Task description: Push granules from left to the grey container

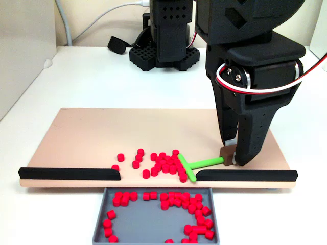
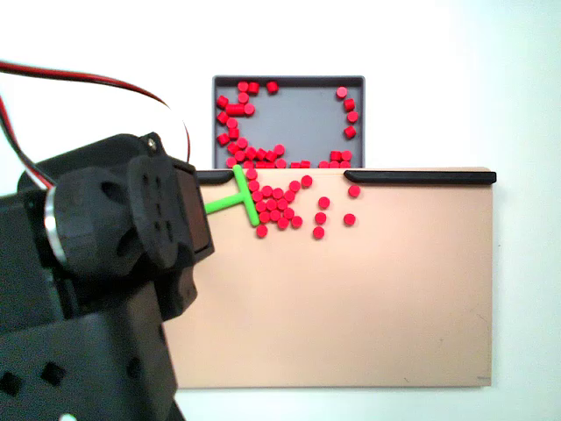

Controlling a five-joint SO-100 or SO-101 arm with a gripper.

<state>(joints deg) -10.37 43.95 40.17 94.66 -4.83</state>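
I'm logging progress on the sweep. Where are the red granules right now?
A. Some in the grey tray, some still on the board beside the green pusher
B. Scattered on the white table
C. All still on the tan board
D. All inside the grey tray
A: many granules lie in the grey tray, while a cluster remains on the tan board next to the green pusher.

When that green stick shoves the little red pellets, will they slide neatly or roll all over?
Probably some of each. The pellets are short cylinders, so ones on their sides may roll. They lie loose and scattered, likely light, so a few may slip around the stick's crossbar. Most should still reach the tray.
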